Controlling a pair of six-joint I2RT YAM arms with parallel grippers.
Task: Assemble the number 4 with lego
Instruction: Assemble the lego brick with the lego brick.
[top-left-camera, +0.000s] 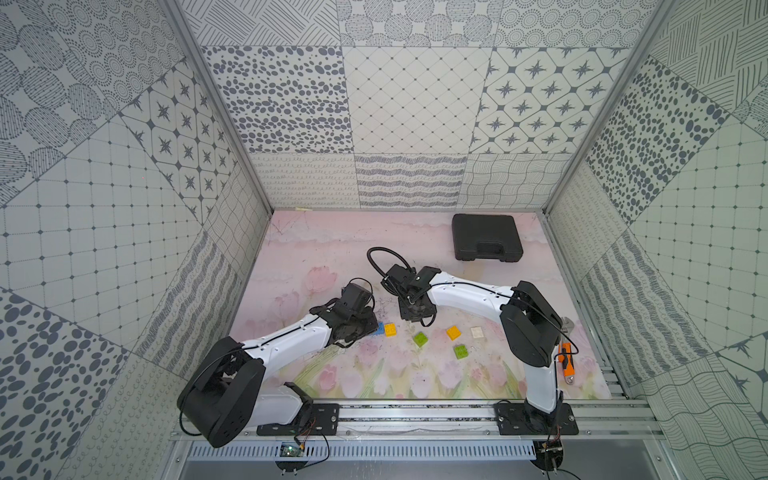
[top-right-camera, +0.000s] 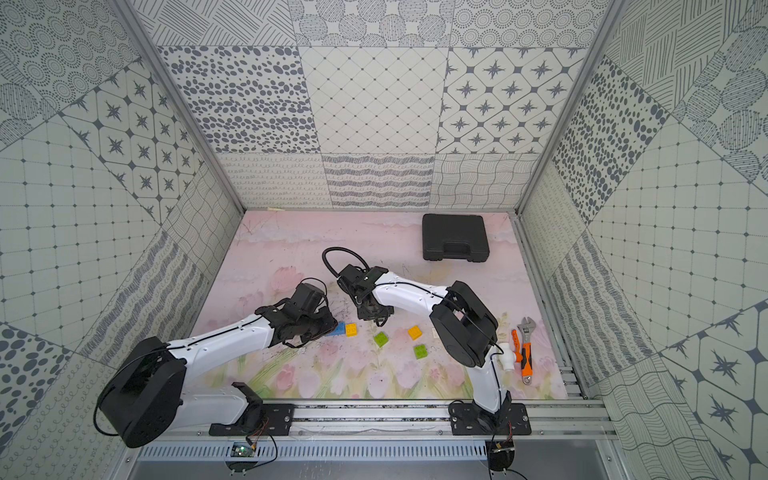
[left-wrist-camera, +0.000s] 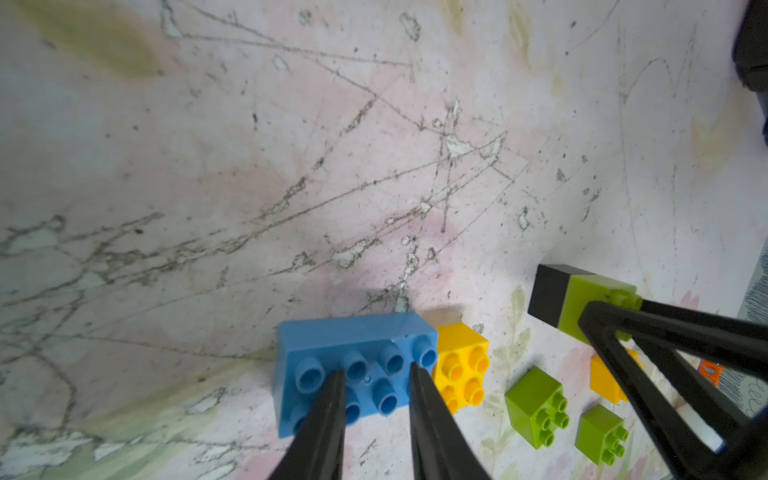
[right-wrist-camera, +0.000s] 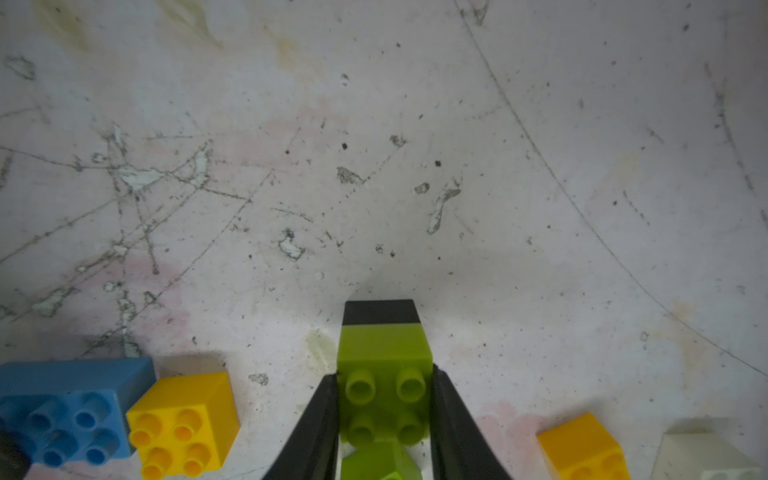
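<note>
My right gripper is shut on a lime green lego brick that sits on a black brick; the pair hangs just over the mat. From the left wrist, this stack appears beside the loose bricks. My left gripper is open, its fingertips above the studs of the long blue brick, which lies on the mat touching a yellow brick. Two more green bricks, another yellow brick and a white brick lie loose to the right. No number 4 shape shows.
A large black case lies at the back right of the mat. An orange-handled wrench and a white pipe fitting sit at the right edge behind the right arm. Patterned walls close in three sides.
</note>
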